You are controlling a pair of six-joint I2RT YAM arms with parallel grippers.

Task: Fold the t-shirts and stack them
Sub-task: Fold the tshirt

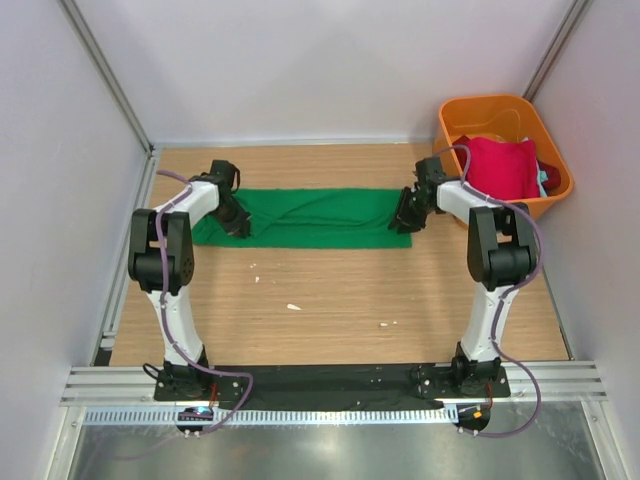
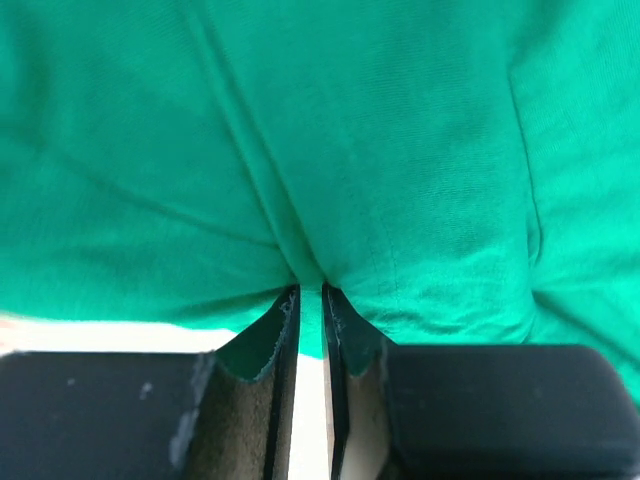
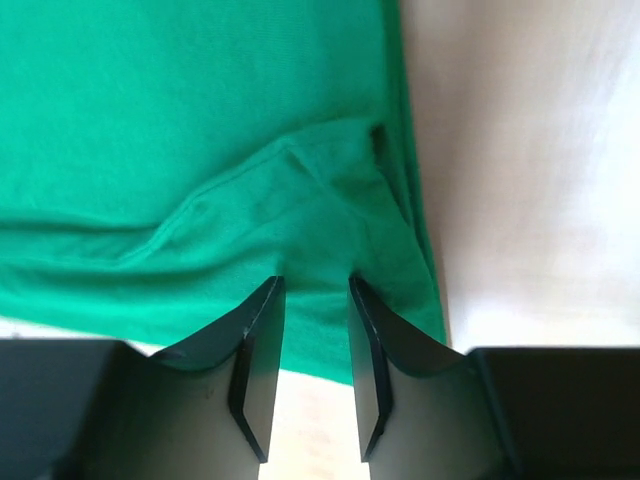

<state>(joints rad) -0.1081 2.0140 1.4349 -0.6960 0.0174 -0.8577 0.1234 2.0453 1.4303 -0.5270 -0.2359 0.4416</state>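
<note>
A bright green t-shirt (image 1: 310,218) lies folded into a long strip across the middle of the table. My left gripper (image 1: 237,222) is at the strip's left end. In the left wrist view its jaws (image 2: 310,290) are almost together, pinching a ridge of green cloth (image 2: 400,150). My right gripper (image 1: 405,220) is at the strip's right end. Its jaws (image 3: 315,282) are still partly open over the green cloth (image 3: 200,120) near the shirt's corner. A crimson red t-shirt (image 1: 497,165) lies crumpled in the bin, with a bit of a teal one (image 1: 543,180) beside it.
The orange plastic bin (image 1: 455,115) stands at the back right, just behind the right arm. Grey walls close in the wooden table (image 1: 330,290) on three sides. A few small white specks (image 1: 293,306) lie on the wood in front of the shirt.
</note>
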